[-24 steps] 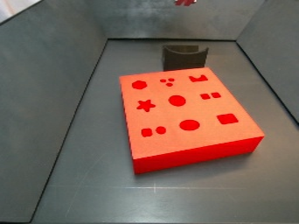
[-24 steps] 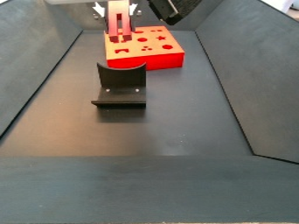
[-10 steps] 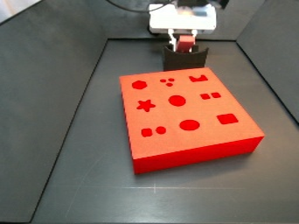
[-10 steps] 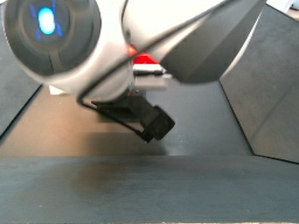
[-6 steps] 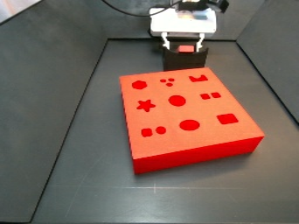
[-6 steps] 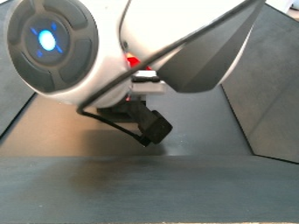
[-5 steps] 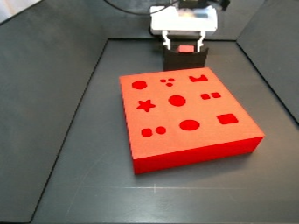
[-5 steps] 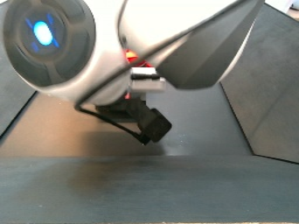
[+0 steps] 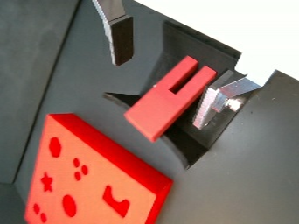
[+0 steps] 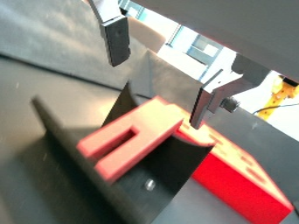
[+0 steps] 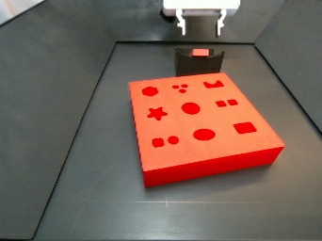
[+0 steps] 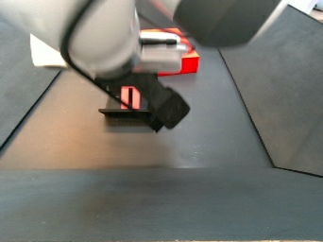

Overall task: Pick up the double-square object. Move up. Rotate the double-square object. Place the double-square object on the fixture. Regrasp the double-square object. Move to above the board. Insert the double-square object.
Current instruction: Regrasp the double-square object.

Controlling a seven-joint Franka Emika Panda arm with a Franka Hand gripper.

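Observation:
The double-square object (image 9: 173, 92) is a small red block with a slot. It rests on the dark fixture (image 11: 201, 66), in both wrist views (image 10: 128, 140) and in a side view (image 11: 199, 53). My gripper (image 11: 201, 24) hangs open above it, and the fingers (image 9: 119, 37) stand well apart on either side without touching the block. The red board (image 11: 201, 118) with its shaped cut-outs lies in front of the fixture. In a side view the arm's body hides most of the scene, but the block (image 12: 131, 95) shows on the fixture (image 12: 128, 113).
Dark sloping walls (image 11: 75, 85) close in the grey floor on each side. The board (image 9: 93, 184) lies close beside the fixture (image 10: 163, 188). The arm's bulk (image 12: 139, 28) fills the upper part of a side view.
The gripper has opened, let go of the double-square object and risen off the fixture. The block stays on the fixture.

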